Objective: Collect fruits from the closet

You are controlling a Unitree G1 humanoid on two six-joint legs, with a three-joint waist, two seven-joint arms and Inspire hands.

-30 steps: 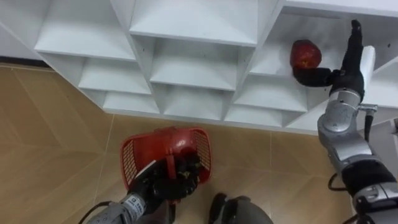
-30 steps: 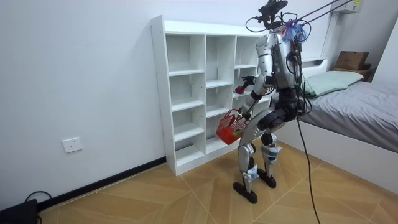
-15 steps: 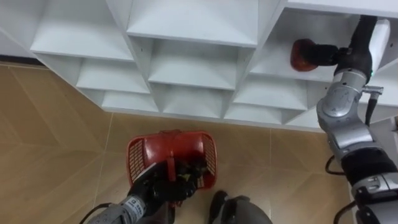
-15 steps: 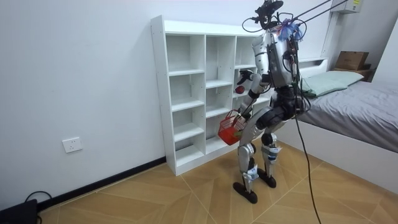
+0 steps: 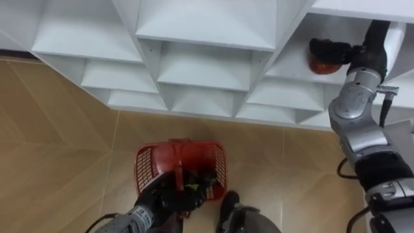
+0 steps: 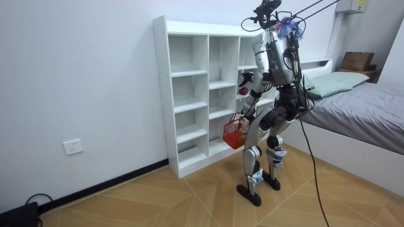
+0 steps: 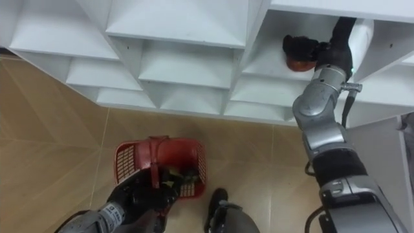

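A red fruit [image 5: 319,64] is at the front of a right-hand compartment of the white closet shelf [image 5: 206,39]. My right hand [image 5: 331,49] lies over its top, open; the pair also shows as the fruit [image 7: 298,64] under the hand [image 7: 301,46]. Low in front of me hangs a red mesh basket [image 5: 152,168] with dark things inside. My left hand [image 5: 169,196] is shut on its handle. In the room view I stand facing the shelf, with the basket [image 6: 234,133] at knee height and the fruit [image 6: 242,91] at the shelf's front.
The other shelf compartments [image 5: 204,68] are bare. Wooden floor [image 5: 58,149] lies below the shelf. A bed [image 6: 360,104] stands at the room view's right, behind me. A wall socket [image 6: 74,147] is low on the wall at the room view's left.
My right hand went from upright beside the fruit to open over its top. The fruit is in about the same spot on the shelf. The basket has barely moved.
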